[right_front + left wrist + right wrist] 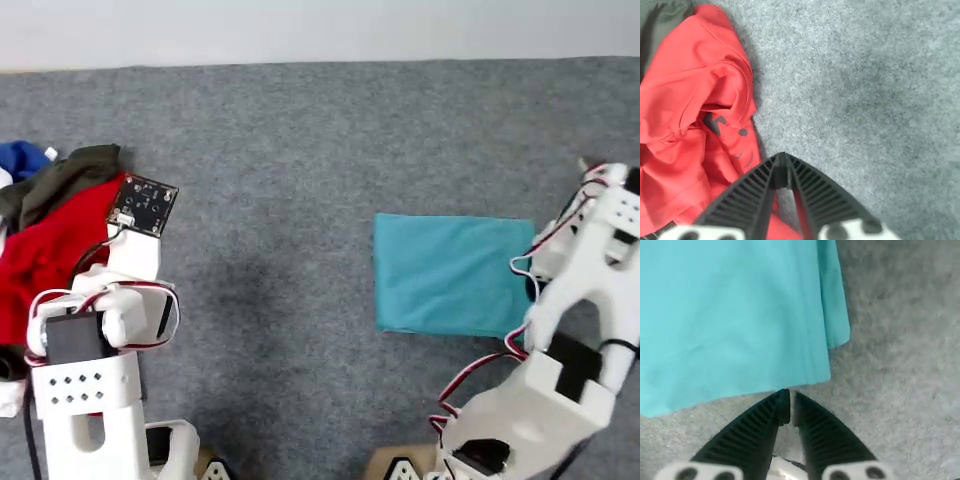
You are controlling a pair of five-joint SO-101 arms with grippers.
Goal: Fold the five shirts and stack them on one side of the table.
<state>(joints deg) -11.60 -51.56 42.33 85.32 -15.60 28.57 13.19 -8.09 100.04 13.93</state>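
A folded teal shirt [450,272] lies flat right of the table's middle. My right gripper [785,396] is shut with nothing in it, hovering over the carpet just off the teal shirt [730,315] by one of its corners. At the table's left edge is a heap of shirts: a crumpled red shirt [50,250], a dark olive one [60,178] and a blue one [20,158]. My left gripper [781,161] is shut and empty, right beside the edge of the red shirt [695,115].
Grey carpet [280,200] covers the whole table and is bare between the heap and the teal shirt. A bit of white cloth [10,396] shows at the left edge near the left arm's base [85,400]. The right arm's body [560,370] stands by the teal shirt's right side.
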